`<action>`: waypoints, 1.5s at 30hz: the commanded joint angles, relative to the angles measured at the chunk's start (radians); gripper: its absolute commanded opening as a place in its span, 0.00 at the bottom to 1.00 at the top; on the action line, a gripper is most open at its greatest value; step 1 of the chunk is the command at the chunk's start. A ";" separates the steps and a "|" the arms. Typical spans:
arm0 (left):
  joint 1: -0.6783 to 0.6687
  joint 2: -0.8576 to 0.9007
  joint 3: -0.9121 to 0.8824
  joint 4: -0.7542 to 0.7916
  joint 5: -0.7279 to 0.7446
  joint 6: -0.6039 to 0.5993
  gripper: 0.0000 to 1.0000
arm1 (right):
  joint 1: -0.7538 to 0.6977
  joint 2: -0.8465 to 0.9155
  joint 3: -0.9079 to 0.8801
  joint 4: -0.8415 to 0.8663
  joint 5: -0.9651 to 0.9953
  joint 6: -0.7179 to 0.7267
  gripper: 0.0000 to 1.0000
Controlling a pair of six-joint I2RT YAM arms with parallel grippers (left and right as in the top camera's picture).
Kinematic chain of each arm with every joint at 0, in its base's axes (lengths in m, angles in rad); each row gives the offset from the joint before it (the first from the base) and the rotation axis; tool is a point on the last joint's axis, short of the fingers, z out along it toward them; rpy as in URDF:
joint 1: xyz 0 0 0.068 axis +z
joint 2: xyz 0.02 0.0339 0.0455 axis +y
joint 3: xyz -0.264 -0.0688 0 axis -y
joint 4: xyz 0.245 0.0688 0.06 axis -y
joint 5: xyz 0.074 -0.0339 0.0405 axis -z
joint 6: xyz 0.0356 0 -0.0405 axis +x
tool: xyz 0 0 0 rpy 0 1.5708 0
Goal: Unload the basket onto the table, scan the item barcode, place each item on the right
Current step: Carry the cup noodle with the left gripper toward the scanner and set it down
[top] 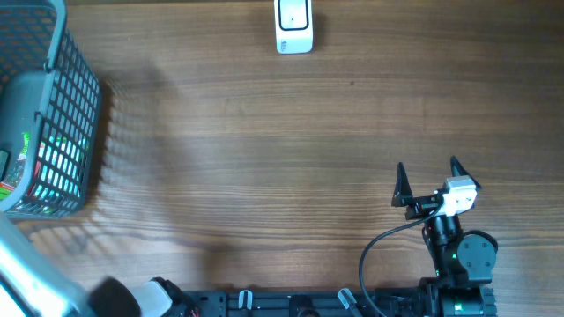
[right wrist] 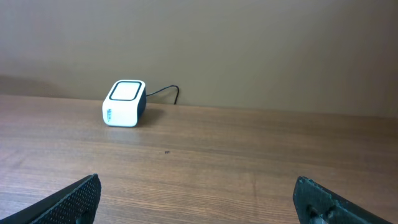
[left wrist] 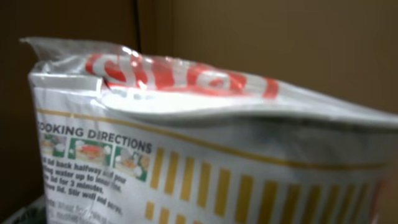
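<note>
Left wrist view only: wrapped noodle cup [left wrist: 205, 180] fills frame; left jaws unseen, cannot tell state. Overhead only: basket [top: 75, 97]. Scanner [top: 293, 26] on counter [top: 264, 176]; right jaws wide open, empty.

This looks like a robot lab dressed up as a shop checkout: a bare wooden table [top: 264, 132] stands against a plain tan wall [right wrist: 249, 50], and a robot arm [top: 458, 255] is mounted at the table's near edge with a black cable looping beside it. The shop side shows in a small white scanner [top: 293, 25] with its cord at the far edge, a grey mesh basket [top: 70, 106] at the left, and a film-wrapped noodle cup [left wrist: 205, 180] printed with cooking directions.
</note>
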 commanded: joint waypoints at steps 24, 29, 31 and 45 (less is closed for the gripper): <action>-1.150 0.166 -0.435 -0.231 -0.292 -0.597 0.70 | -0.005 -0.006 -0.001 0.006 -0.001 0.000 1.00; -1.287 0.357 -0.467 -0.061 -0.293 -0.615 0.66 | -0.005 -0.006 -0.001 0.006 -0.001 0.000 1.00; -1.337 0.431 -0.467 0.005 -0.311 -0.624 0.65 | -0.005 -0.006 -0.001 0.006 -0.001 0.000 1.00; -1.521 0.653 -0.467 0.286 -0.352 -0.843 0.69 | -0.005 -0.006 -0.001 0.006 -0.002 0.000 1.00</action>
